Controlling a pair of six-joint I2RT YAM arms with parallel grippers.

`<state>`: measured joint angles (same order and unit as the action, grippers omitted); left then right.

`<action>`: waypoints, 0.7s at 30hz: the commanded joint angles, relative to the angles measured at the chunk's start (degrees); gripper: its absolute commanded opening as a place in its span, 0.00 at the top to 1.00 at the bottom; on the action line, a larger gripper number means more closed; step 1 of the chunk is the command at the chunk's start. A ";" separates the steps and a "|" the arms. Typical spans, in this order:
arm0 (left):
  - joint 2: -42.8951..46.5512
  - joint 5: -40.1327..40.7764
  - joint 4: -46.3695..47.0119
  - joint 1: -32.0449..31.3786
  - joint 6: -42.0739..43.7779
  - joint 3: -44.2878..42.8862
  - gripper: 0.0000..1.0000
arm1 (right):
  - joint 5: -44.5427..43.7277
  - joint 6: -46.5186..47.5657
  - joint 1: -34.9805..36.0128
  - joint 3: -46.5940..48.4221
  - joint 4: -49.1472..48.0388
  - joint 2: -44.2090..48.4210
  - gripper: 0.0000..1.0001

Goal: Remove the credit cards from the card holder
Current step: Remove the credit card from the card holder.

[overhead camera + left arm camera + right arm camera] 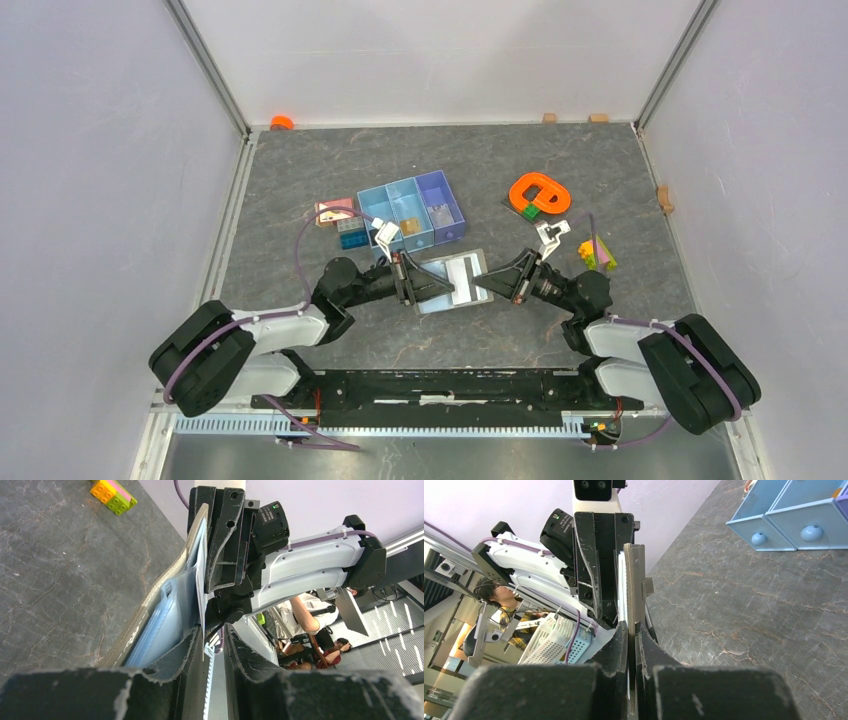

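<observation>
Blue-and-purple, your one tray [378, 208] has three compartments: a tan block [410, 227] sits in the middle one, and a small item I cannot identify sits in the purple one. One grey card holder [440, 304] is spread open between your two grippers, with one white striped card [462, 272] showing inside it. Your right gripper [497, 283] is pinching the holder's right edge; the left gripper [418, 280] sits at the white card with its fingers slightly parted, and I cannot tell whether they grip.
</observation>
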<state>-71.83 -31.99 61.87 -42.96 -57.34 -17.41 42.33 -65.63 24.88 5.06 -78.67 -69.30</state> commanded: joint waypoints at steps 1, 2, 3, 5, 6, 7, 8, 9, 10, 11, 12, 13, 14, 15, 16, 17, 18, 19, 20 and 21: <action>-0.88 0.17 1.36 -0.88 2.35 -3.08 0.70 | 0.89 2.35 0.60 1.00 1.59 0.04 1.00; -1.50 0.17 1.66 -1.03 2.24 -3.36 0.70 | 0.92 2.04 0.81 1.00 1.15 -0.05 1.00; -2.20 0.08 2.13 -1.07 2.11 -3.63 0.70 | 0.93 1.90 0.94 1.00 0.76 -0.22 1.00; -3.01 0.15 3.04 -1.16 1.73 -3.85 0.69 | 0.92 1.63 1.21 0.97 0.30 -0.42 1.00; -3.19 0.17 3.40 -1.12 1.62 -3.94 0.70 | 0.92 1.50 1.22 0.91 0.07 -0.53 1.00; -3.18 0.25 3.39 -1.12 1.61 -3.95 0.71 | 0.92 1.33 1.22 0.91 -0.07 -0.49 1.00; -3.04 0.49 3.08 -1.16 1.69 -3.96 0.77 | 0.92 1.29 1.22 0.85 -0.23 -0.41 1.00; -2.87 0.88 2.57 -1.16 1.86 -3.90 0.86 | 0.99 0.97 1.18 0.75 -0.51 -0.36 1.00; -2.35 1.43 1.96 -1.15 2.04 -3.70 0.97 | 0.81 0.74 1.14 0.53 -0.92 -0.19 1.00; -1.85 2.27 1.14 -1.12 2.22 -3.32 0.98 | 0.65 0.72 0.98 0.34 -1.00 0.05 1.00; -1.09 3.09 0.09 -1.07 2.68 -3.01 0.98 | 0.44 0.81 0.74 0.19 -0.76 0.50 1.00; -0.08 3.72 -0.95 -1.07 3.33 -2.77 0.98 | 0.35 1.02 0.40 0.08 -0.41 0.92 1.00; 0.76 4.21 -2.40 -1.03 3.78 -2.57 0.98 | 0.18 1.25 -0.10 -0.08 0.10 1.36 1.00; 1.73 4.69 -3.95 -0.99 4.34 -2.50 0.98 | -0.02 1.34 -0.74 -0.41 0.36 1.93 1.00; 2.66 5.10 -5.25 -0.99 4.82 -2.46 0.98 | -0.21 1.28 -1.07 -0.68 0.45 2.28 1.00; 3.37 5.43 -6.36 -0.99 5.25 -2.39 0.98 | -0.21 1.22 -1.51 -0.88 0.45 2.55 1.00; 3.86 5.70 -7.16 -0.99 5.39 -2.22 0.98 | -0.23 1.08 -1.86 -1.03 0.41 2.82 1.00; 4.28 5.92 -7.62 -0.97 5.44 -2.11 0.98 | -0.27 0.78 -2.17 -1.23 0.11 3.02 1.00; 4.49 5.97 -7.97 -0.91 5.33 -1.93 0.98 | -0.27 0.52 -2.45 -1.51 -0.43 3.15 1.00; 4.65 6.05 -8.11 -0.90 5.23 -1.69 0.98 | -0.31 0.09 -2.85 -1.70 -0.90 3.29 1.00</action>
<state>-69.36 -28.36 54.74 -44.12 -54.87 -19.07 42.41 -65.23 23.40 4.60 -77.34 -67.20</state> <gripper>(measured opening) 0.033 0.057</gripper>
